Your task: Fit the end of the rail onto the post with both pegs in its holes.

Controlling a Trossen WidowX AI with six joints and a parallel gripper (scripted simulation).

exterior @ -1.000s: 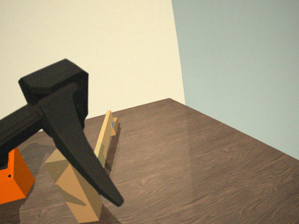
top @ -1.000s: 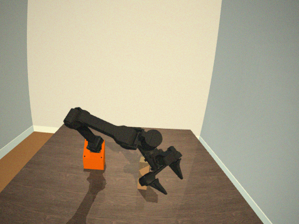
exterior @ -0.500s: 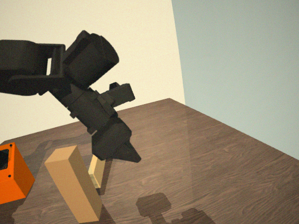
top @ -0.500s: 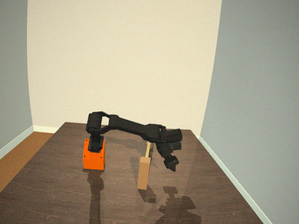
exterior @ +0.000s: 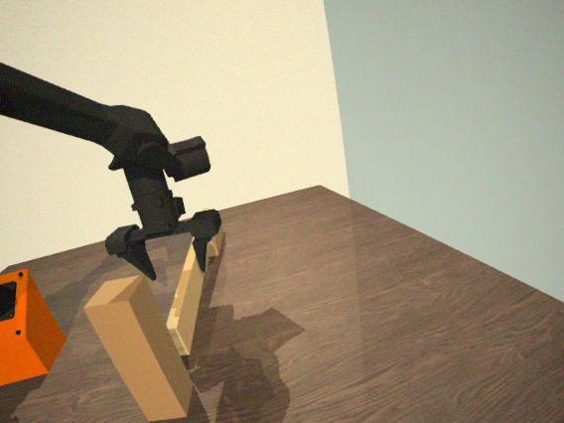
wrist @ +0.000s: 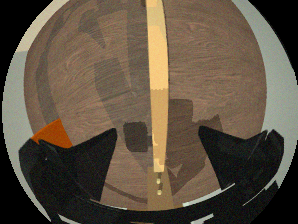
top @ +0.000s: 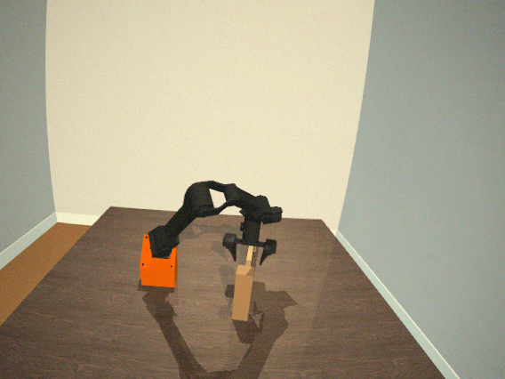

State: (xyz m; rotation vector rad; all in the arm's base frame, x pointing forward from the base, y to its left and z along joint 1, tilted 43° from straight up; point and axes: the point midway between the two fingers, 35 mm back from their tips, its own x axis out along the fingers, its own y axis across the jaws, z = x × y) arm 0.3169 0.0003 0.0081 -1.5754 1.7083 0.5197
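My black two-fingered gripper (top: 248,259) (exterior: 178,275) (wrist: 158,132) stands wide and empty above the long pale wooden rail (top: 250,254) (exterior: 190,303) (wrist: 159,70), behind the upright tan wooden post (top: 243,295) (exterior: 141,352) (wrist: 160,192). It should handle stiff and light; I'd pinch its flat sides towards the near end.

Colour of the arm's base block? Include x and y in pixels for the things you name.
Plain bright orange on the base block (top: 158,275) (exterior: 47,343) (wrist: 56,136); clearest in top view.
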